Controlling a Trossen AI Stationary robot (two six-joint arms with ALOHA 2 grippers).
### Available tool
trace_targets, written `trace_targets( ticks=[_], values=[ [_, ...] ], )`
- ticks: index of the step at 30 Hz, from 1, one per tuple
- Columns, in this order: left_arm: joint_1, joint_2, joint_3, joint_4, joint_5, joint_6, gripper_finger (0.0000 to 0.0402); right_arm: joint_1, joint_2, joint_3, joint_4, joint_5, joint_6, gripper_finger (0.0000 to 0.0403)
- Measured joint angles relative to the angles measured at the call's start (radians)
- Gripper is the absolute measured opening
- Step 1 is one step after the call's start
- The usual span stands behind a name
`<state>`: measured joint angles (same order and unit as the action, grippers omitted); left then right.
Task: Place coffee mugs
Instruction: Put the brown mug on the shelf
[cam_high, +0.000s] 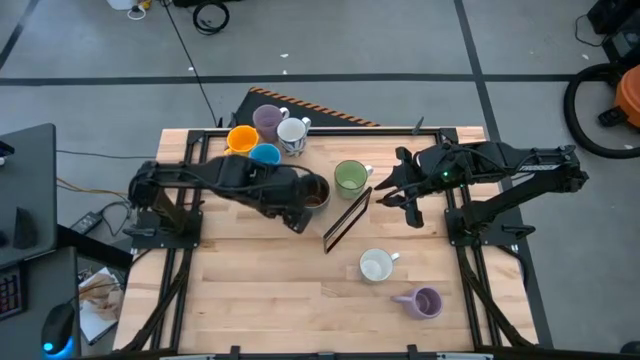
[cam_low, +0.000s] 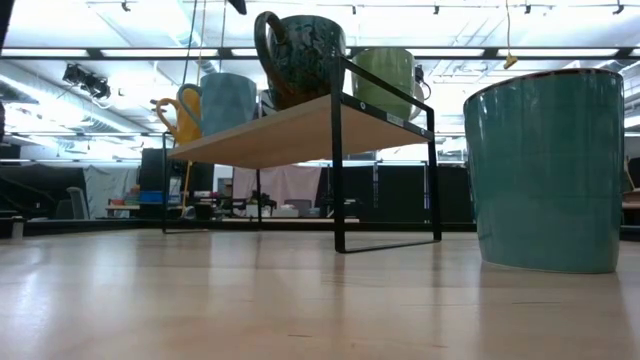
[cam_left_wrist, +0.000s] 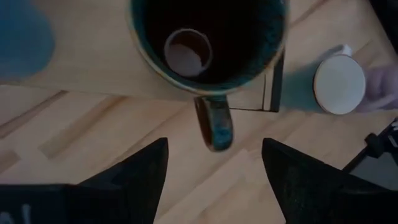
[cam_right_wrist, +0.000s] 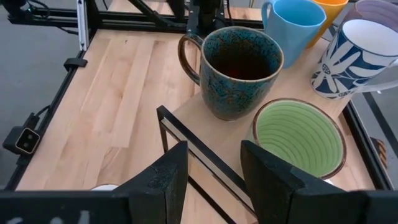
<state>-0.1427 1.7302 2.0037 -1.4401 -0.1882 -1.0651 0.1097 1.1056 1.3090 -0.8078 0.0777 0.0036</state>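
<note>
A low wooden shelf (cam_high: 345, 215) on black legs carries several mugs: orange (cam_high: 242, 138), lavender (cam_high: 268, 118), white patterned (cam_high: 293, 133), light blue (cam_high: 265, 155), dark brown (cam_high: 316, 192) and green (cam_high: 350, 177). A white mug (cam_high: 376, 265) stands on the table. A second lavender mug (cam_high: 425, 302) stands upright. My left gripper (cam_left_wrist: 214, 168) is open above the dark mug (cam_left_wrist: 208, 37), one finger on either side of its handle (cam_left_wrist: 214, 124) without touching it. My right gripper (cam_right_wrist: 214, 180) is open over the shelf's edge, close to the green mug (cam_right_wrist: 298, 134).
The shelf (cam_low: 300, 130) fills the far middle of the table. In the low view one mug (cam_low: 545, 170) stands on the table close to the camera. Bare tabletop (cam_high: 250, 290) lies at the near left. Arm bases stand at the left and right table edges.
</note>
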Motion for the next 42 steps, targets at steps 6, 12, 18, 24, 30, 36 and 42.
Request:
trace_targets(
  ticks=[6,12,18,24,30,36,42],
  values=[
    [0.052,0.000,0.000,-0.003,0.038,0.007,0.0267,0.000,0.000,0.000,0.000,-0.003,0.001,0.0154],
    [0.057,0.007,0.000,0.001,0.090,-0.025,0.0267,0.000,0.000,0.000,0.003,-0.003,0.001,0.0154],
    [0.049,0.046,0.000,0.010,0.089,-0.048,0.0267,0.000,0.000,0.000,0.006,-0.002,-0.001,0.0154],
    [0.042,0.093,0.000,0.014,0.085,-0.038,0.0267,0.000,0.000,0.000,0.007,-0.002,-0.002,0.0154],
    [0.043,0.116,0.000,0.011,0.083,-0.037,0.0258,0.000,0.000,0.000,0.006,-0.002,-0.003,0.0154],
    [0.042,0.122,0.000,0.015,0.076,-0.017,0.0208,0.000,0.000,0.000,0.006,-0.002,-0.003,0.0154],
    [0.043,0.122,0.000,0.014,0.044,-0.019,0.0157,0.000,0.000,0.000,0.006,-0.002,-0.003,0.0154]
  ],
)
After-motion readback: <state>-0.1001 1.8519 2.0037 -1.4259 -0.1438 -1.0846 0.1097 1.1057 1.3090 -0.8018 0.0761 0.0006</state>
